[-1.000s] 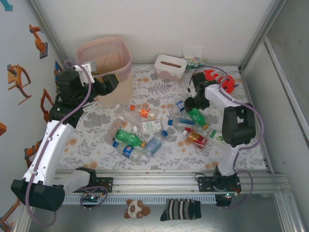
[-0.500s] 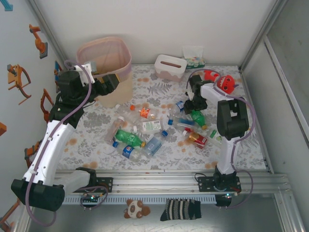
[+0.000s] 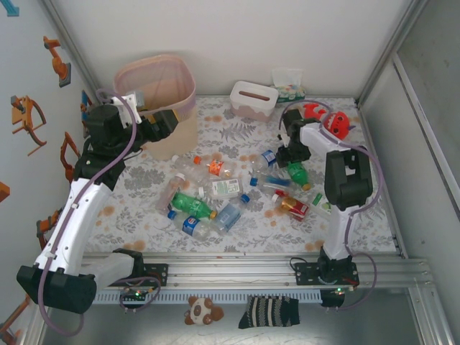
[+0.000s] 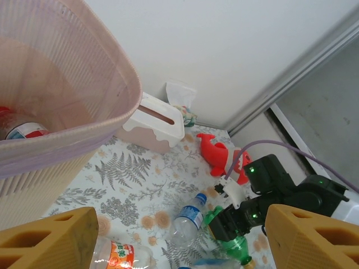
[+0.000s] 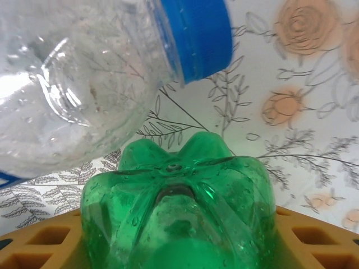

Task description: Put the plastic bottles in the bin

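**Right claw pinching green bottle**

Your right claw (image 3: 292,157) pinches the green bottle (image 5: 178,213) at its base. The wrist view shows the grip; from the top the arm covers it. A clear blue-capped bottle (image 5: 73,84) crowds just ahead. Your left claw (image 4: 178,240) is spread and empty, with the bin (image 4: 90,120) right beside it. Other bottles (image 3: 190,203) lie between the claws.

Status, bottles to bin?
Left pincer open beside bin. Right pincer clamped on green bottle. Clear blue-capped bottle crowding it.
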